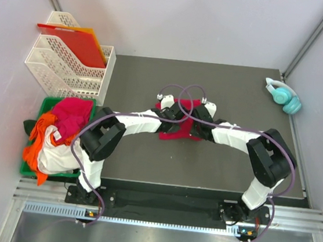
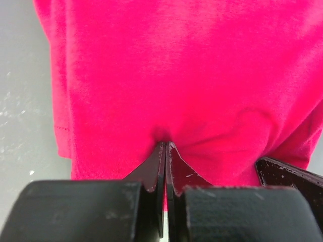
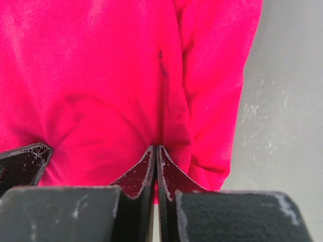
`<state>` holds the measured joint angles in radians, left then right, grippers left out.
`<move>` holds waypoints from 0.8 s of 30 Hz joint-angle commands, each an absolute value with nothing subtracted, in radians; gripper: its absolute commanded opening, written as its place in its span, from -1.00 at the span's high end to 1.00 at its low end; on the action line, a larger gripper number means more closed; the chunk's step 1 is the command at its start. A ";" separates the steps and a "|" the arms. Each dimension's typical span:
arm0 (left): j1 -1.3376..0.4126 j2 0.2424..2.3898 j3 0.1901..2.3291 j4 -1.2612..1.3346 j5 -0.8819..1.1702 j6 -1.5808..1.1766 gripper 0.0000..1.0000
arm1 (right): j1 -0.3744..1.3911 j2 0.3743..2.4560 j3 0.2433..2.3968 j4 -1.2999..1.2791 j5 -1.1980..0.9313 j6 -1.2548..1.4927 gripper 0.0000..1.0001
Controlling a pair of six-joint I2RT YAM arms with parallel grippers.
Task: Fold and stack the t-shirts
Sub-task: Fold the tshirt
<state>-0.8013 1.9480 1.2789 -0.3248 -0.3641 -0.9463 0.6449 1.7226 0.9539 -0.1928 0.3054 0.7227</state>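
A crimson-red t-shirt lies bunched at the middle of the dark table, mostly hidden under the two wrists. My left gripper is shut on the cloth; in the left wrist view its tips pinch a pucker of the t-shirt. My right gripper is shut on it too, close beside the left one, its tips biting a fold of the same t-shirt. More t-shirts, pinkish-red, orange and white, are heaped at the left.
The heap fills a green bin off the table's left edge. Behind it stand white mesh trays holding a red-orange sheet. Teal headphones lie at the far right corner. The table's right edge runs near the right arm.
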 commanded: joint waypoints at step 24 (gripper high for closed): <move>-0.799 2.042 1.503 -0.244 -0.299 -0.778 0.84 | 0.456 1.552 0.996 -0.293 0.253 0.644 -0.22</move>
<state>-0.8028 1.9614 1.4574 -0.2871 -0.3534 -0.7639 0.4507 1.5398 1.0466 -0.3676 0.3061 0.6258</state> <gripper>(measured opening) 0.081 0.602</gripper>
